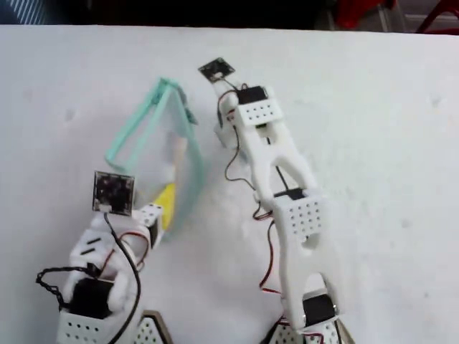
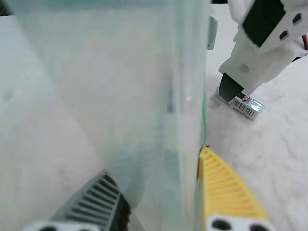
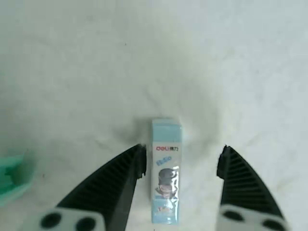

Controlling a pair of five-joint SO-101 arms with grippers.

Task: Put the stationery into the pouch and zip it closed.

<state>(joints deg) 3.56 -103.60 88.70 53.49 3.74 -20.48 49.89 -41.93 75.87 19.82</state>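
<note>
The translucent pouch (image 1: 154, 147) with teal edging lies left of centre, its mouth spread wide. My left gripper (image 1: 163, 204) is open at its near edge; the yellow finger (image 2: 226, 192) and the grey finger (image 2: 94, 207) stand well apart. A pale beige item (image 1: 177, 150) shows through the pouch. A light-blue eraser (image 3: 166, 173) lies on the table just right of the pouch. My right gripper (image 3: 182, 156) hangs open over it, one finger on each side, not touching. From the left wrist, the eraser (image 2: 246, 107) shows below the right gripper (image 2: 231, 91).
The white table (image 1: 373, 107) stretches wide to the right and behind. A teal corner of the pouch (image 3: 12, 175) lies close beside the right gripper. The right arm (image 1: 287, 193) runs from the front edge up the middle.
</note>
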